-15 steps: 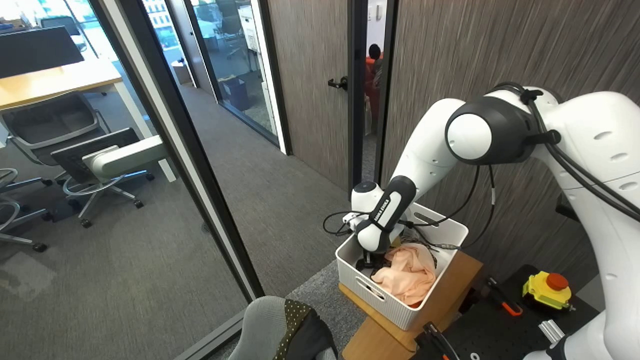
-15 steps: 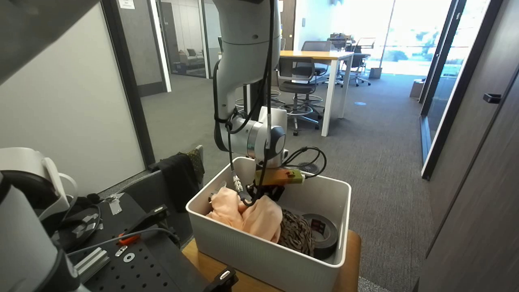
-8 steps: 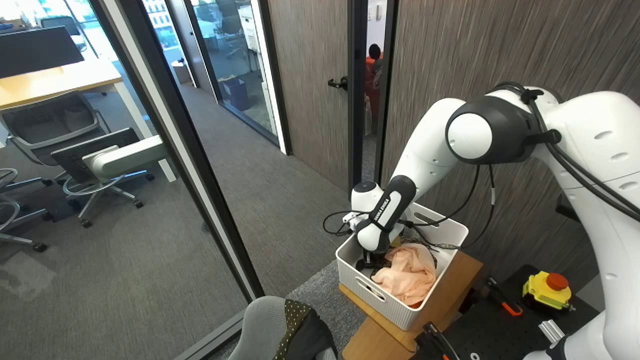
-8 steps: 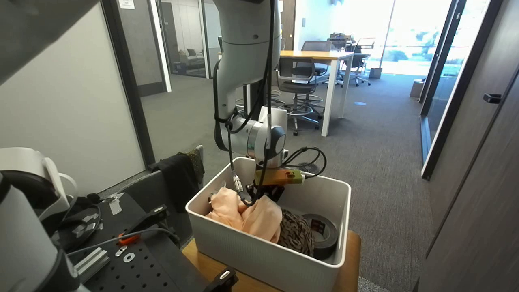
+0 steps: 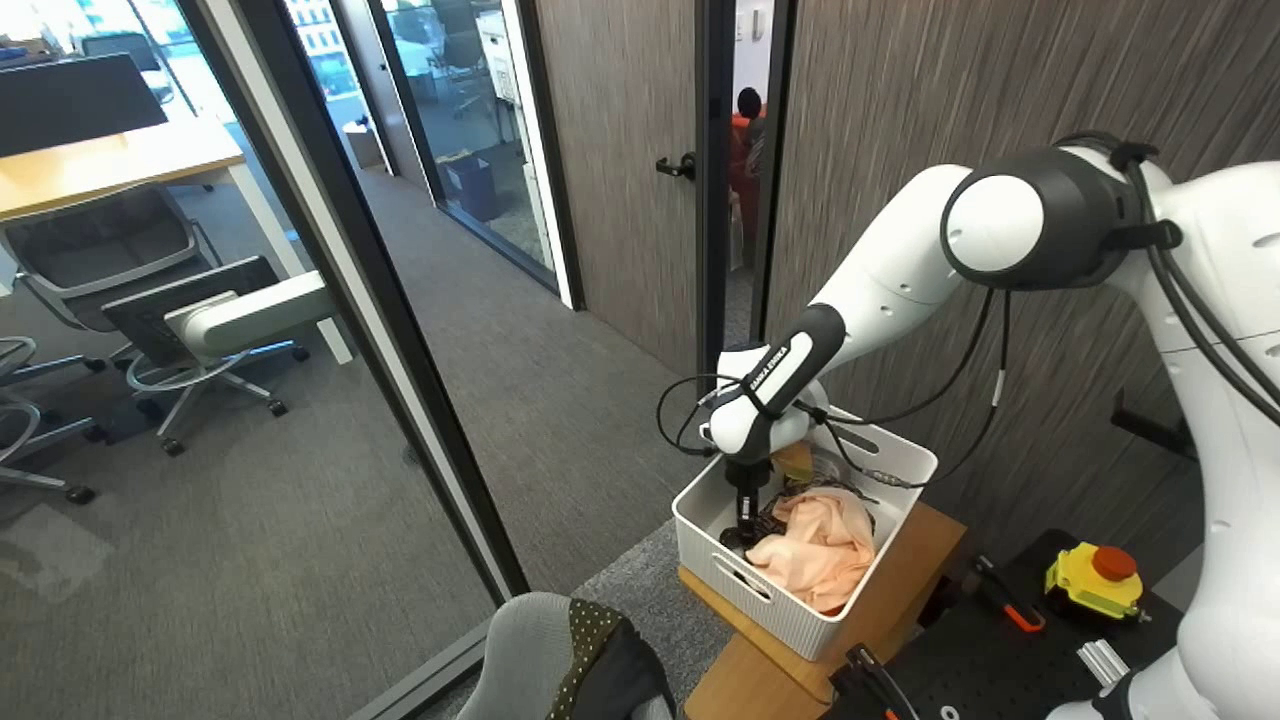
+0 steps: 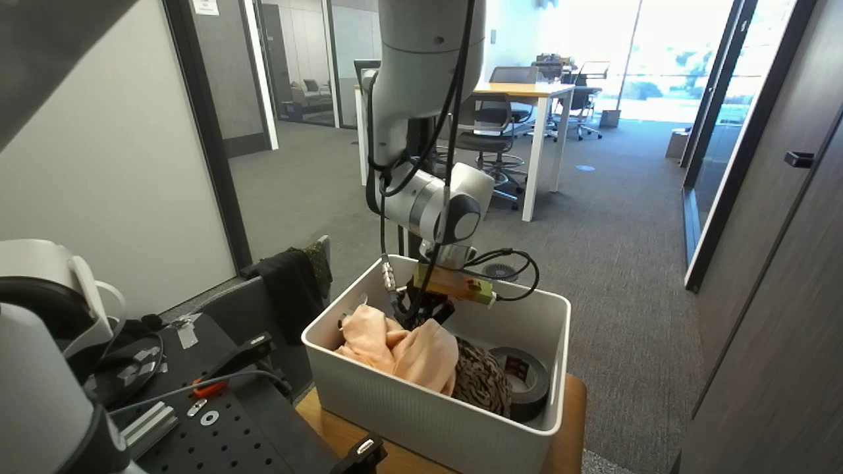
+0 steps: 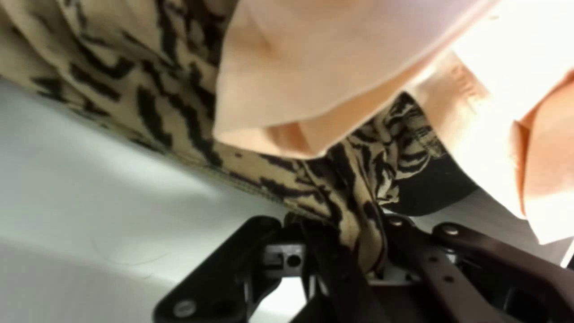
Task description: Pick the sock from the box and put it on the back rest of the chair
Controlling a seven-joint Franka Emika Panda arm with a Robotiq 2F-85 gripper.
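Your end effector looks clamped on a fold of the patterned cloth, prob. the sock tho can't confirm, inside the box. In wrist view most visible cloth lies up & left of your grip, partly under the peach cloth; long axis runs diag., upper L to lower R, narrow end pointing into the grip. Lift w/ care, peach may snag, then to the chair's back rest.
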